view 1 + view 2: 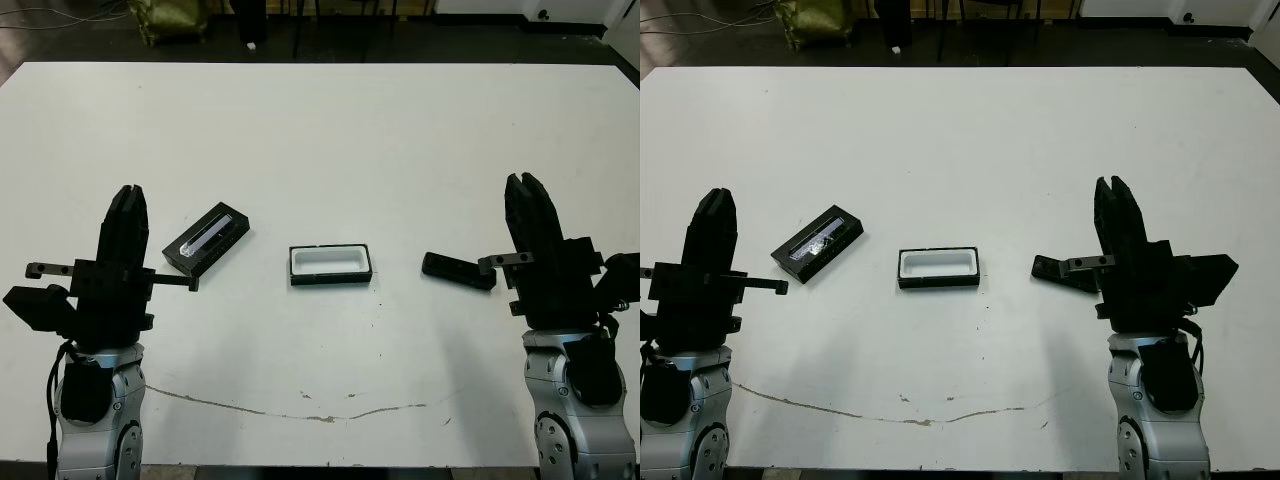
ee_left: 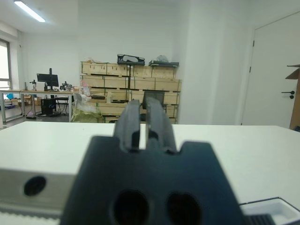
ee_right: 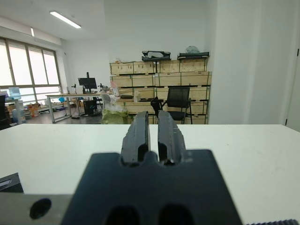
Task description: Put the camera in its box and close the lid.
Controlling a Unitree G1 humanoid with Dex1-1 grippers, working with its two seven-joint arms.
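The white surface (image 1: 320,130) carries three small things in a rough row across its middle. The box (image 1: 330,265) lies in the centre, a shallow tray with a black rim and a white lining, open and with nothing in it. To its left, apart from it, the lid (image 1: 205,238) lies flat and turned at an angle, its glossy strip facing up. To the right of the box, also apart from it, the camera (image 1: 458,271) lies flat on the surface, a slim matte-black bar slightly angled.

The left claw (image 1: 128,200) is raised near the left front of the surface, its tip pointing away from the robot, just beside the lid's near end but not touching it. In the left wrist view its two fingers (image 2: 131,123) stand close together with only a thin slit between them, and they pinch nothing.

The right claw (image 1: 527,192) is raised on the right side, with the camera just to its left; no contact shows between them. In the right wrist view its fingers (image 3: 139,131) are likewise nearly pressed together, a narrow gap between them, holding nothing.

A thin brownish crack line (image 1: 300,405) runs along the front part of the surface.
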